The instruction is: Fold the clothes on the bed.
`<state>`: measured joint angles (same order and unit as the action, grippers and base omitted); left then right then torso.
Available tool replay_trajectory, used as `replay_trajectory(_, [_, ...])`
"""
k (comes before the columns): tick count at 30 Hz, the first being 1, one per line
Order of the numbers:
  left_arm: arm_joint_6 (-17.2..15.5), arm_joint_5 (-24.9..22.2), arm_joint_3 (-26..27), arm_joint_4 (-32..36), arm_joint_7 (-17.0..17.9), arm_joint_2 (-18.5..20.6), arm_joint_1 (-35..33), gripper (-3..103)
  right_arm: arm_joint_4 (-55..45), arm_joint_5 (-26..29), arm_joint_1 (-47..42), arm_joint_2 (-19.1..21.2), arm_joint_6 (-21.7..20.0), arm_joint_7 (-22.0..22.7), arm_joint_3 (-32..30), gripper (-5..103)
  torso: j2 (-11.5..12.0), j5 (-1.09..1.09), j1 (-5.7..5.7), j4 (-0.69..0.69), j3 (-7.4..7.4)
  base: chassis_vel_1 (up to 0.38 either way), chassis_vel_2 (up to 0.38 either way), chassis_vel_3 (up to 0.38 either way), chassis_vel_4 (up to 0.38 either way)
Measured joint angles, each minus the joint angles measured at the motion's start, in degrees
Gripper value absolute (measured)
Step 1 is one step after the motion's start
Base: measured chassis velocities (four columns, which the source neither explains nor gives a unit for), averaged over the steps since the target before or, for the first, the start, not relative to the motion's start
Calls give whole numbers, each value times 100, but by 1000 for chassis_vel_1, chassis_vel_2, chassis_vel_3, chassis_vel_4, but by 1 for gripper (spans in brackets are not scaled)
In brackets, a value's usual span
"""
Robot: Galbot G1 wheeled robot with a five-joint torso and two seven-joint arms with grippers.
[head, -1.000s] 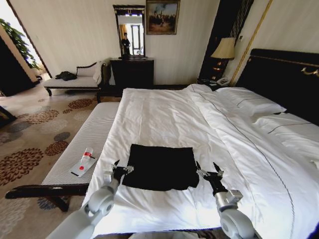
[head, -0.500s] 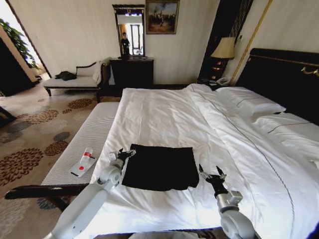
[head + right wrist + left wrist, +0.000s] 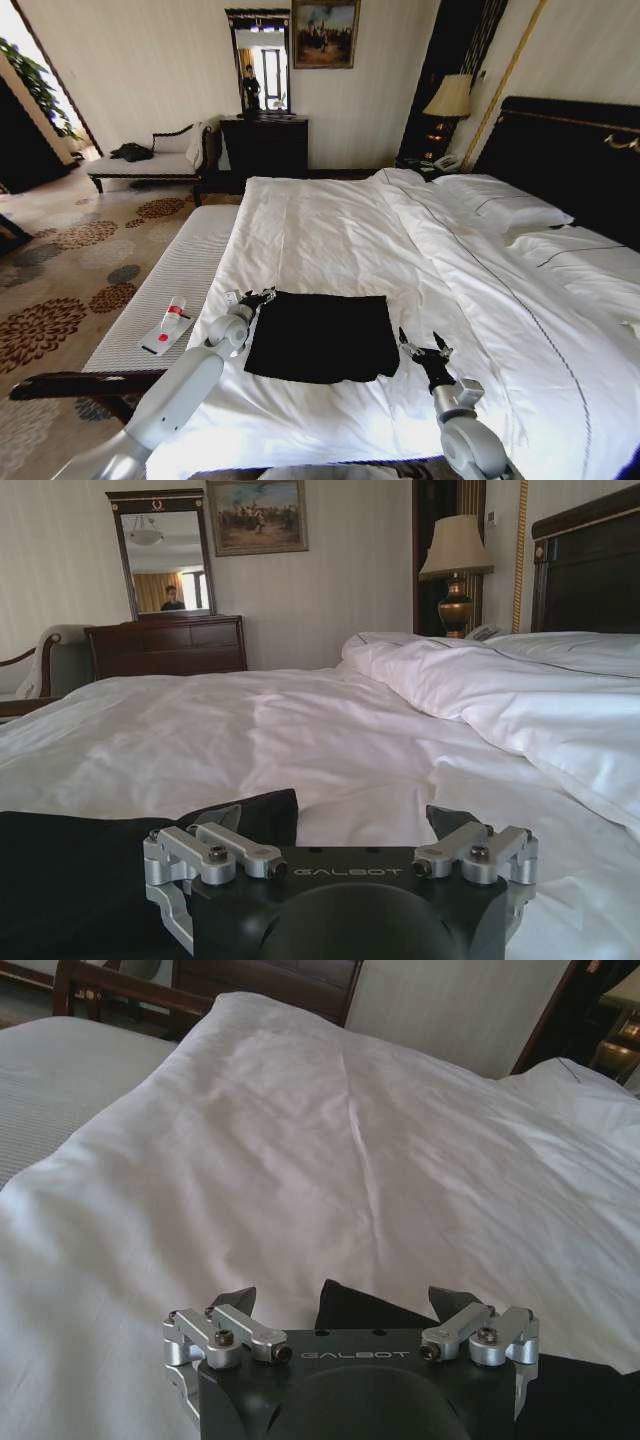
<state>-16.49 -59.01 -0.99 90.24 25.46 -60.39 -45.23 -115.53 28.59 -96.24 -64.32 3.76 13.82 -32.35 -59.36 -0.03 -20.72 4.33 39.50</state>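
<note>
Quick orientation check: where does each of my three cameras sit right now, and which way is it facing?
Head view: high, looking down the bed; both arms show, left gripper and right gripper open.
Left wrist view: behind the left gripper, over the T-shirt corner.
Right wrist view: low, facing the dresser.
All share the T-shirt.

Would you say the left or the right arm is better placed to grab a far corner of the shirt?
Probably left: the left gripper, open, sits at the T-shirt's far left corner; the right gripper is beside its right edge.

Pale striped walls. Dark dresser (image 3: 265, 146) under mirror (image 3: 259, 62), painting (image 3: 325, 34) beside. Unlit lamp (image 3: 450, 100). Flower-patterned carpet (image 3: 70, 260). Striped bench (image 3: 165, 290).
</note>
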Motion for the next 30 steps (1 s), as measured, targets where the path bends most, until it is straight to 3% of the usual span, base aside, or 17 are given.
replay_trajectory(19, [11,19,-96,-527,7,-369,247,95,11,-102,-76,-38,35,-19,-47,100,0,0,0,0,0,0,0,0,0])
replay_trajectory(21, [11,42,-98,-553,7,-409,264,86,33,-132,-83,-44,60,-22,-36,100,0,0,0,0,0,0,0,0,0])
replay_trajectory(23, [11,49,-105,-560,7,-419,272,86,42,-139,-89,-45,67,-23,-33,100,0,1,1,1,0,0,0,0,0])
replay_trajectory(28, [8,83,-136,-603,-6,-434,291,59,36,-133,-90,-75,69,-22,-26,100,-1,0,1,1,0,0,0,0,0])
replay_trajectory(30, [7,91,-137,-609,-8,-434,290,59,33,-133,-93,-77,69,-20,-25,100,-1,0,1,0,0,0,0,0,0])
